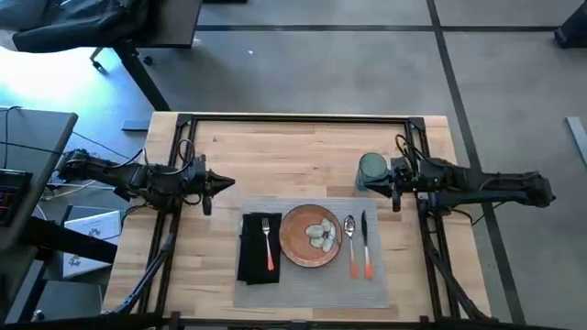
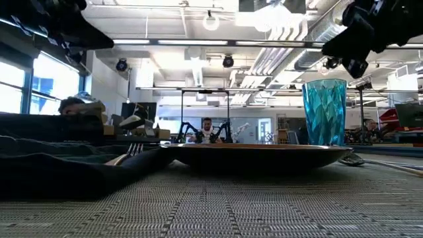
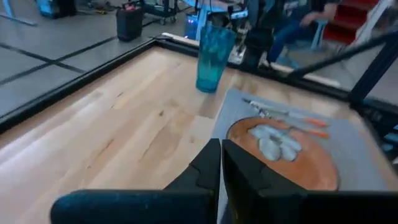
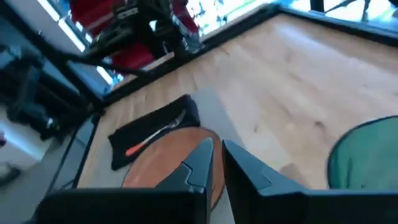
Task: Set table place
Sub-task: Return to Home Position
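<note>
Plate (image 1: 310,236) mid-placemat (image 1: 303,284), fork (image 1: 268,240) on napkin (image 1: 260,248) left, tumbler (image 1: 372,170) behind-right.

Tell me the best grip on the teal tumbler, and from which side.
Grip the teal tumbler across its faceted wall, midway up, coming level from the right, where the right tool sits beside it. It stands upright just past the placemat corner, its sides clear.

Pale wooden table (image 1: 303,151), grey woven placemat (image 1: 312,280), black cloth napkin (image 1: 252,261), faceted glossy tumbler (image 2: 324,112).
</note>
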You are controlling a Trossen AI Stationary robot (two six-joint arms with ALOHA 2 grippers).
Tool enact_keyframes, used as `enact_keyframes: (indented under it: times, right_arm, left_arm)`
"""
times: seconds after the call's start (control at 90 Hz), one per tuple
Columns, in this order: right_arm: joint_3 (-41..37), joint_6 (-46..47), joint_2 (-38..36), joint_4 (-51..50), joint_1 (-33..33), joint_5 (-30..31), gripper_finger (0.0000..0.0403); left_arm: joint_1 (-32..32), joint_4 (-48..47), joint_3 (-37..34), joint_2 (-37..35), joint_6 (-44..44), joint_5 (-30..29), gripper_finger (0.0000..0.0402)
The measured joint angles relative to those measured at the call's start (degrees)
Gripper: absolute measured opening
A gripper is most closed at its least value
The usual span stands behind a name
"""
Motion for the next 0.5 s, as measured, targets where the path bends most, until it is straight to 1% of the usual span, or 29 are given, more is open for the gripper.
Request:
enact_keyframes:
  times: [0.056, 0.1, 0.222, 0.3, 0.367, 0.5]
  right_arm:
    - [-2.8, -3.6, -0.7, 5.4, 0.7, -1.4, 0.002]
    - [-5.4, -5.6, -1.4, 9.7, 1.2, -2.5, 0.002]
    - [-11.8, -7.5, -4.3, 20.3, 1.9, -2.7, 0.002]
    - [-14.0, -8.3, -6.6, 21.3, 2.0, -3.0, 0.002]
    - [-15.1, -8.7, -8.2, 18.7, 2.1, -3.1, 0.002]
    - [-15.0, -10.3, -11.1, 17.1, 2.1, -3.1, 0.002]
  left_arm:
    - [-0.1, 1.6, -0.1, 0.6, 1.9, 0.1, 0.0001]
    - [-0.1, 5.1, -1.0, 0.6, 3.6, 0.5, 0.0001]
    - [0.3, 15.7, -5.6, -1.0, 8.0, 6.2, 0.0001]
    - [1.2, 18.6, -9.1, -2.8, 7.8, 7.6, 0.0001]
    - [2.0, 19.9, -11.4, -4.4, 7.8, 7.7, 0.0001]
    - [3.3, 19.6, -12.9, -7.9, 7.8, 7.8, 0.0001]
